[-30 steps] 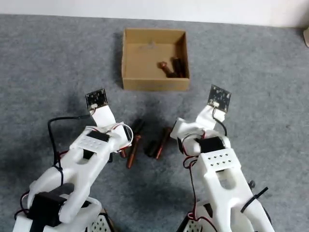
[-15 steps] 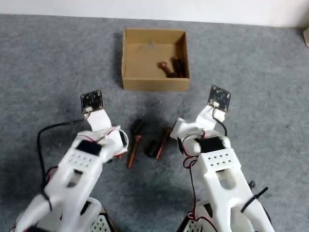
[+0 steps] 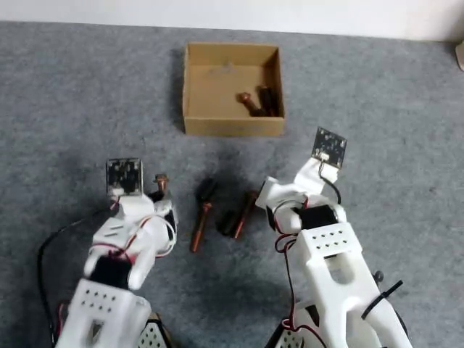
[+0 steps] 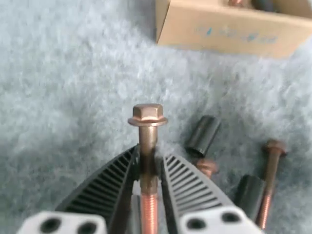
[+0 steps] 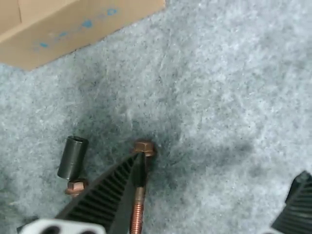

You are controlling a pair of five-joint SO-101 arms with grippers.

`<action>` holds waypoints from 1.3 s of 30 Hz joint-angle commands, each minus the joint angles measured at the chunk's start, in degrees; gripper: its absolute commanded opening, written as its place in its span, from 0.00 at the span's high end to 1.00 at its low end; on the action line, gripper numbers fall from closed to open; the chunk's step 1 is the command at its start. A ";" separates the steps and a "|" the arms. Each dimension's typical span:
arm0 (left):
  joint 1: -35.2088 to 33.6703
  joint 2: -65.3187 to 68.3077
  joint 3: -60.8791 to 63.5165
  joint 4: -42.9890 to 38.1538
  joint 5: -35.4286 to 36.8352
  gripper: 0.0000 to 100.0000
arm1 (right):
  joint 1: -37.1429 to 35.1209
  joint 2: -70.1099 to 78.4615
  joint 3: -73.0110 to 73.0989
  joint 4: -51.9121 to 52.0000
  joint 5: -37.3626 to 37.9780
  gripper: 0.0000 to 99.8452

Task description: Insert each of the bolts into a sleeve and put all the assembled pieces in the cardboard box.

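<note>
My left gripper [image 4: 148, 155] is shut on the shank of a copper bolt [image 4: 147, 117], its hex head pointing away past the fingertips; from above, this bolt [image 3: 160, 180] is held over the carpet at the left. Two black sleeves [image 3: 206, 190] [image 3: 230, 221] and two loose bolts [image 3: 199, 226] [image 3: 247, 206] lie between the arms. My right gripper [image 5: 219, 168] stands open low over the carpet, one finger [image 5: 105, 195] lying against a bolt [image 5: 141, 170]. The cardboard box [image 3: 194, 87] at the back holds assembled pieces [image 3: 259, 101].
Grey carpet covers the table. The box's front wall [image 4: 229, 29] stands a short way beyond the loose parts. A sleeve [image 5: 73, 157] and a bolt head [image 5: 75, 186] lie close to the right gripper's finger. Open carpet stretches to the far left and right.
The left arm has drawn back to the left and lifted one bolt off the carpet from beside the loose parts. The right arm has kept still.
</note>
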 commanded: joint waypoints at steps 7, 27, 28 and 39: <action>-0.75 -25.10 8.57 0.26 -1.49 0.99 | 0.48 -1.19 -0.31 -1.10 1.05 0.59; -19.74 -23.69 8.04 -7.30 8.62 0.99 | -13.93 -0.66 0.13 -1.10 0.97 0.59; -19.74 -23.69 8.04 -7.30 8.70 0.99 | -15.43 -0.66 0.04 -1.27 0.97 0.59; -19.65 -23.69 8.13 -7.12 8.70 0.99 | -19.38 -0.57 8.66 -21.23 -2.20 0.59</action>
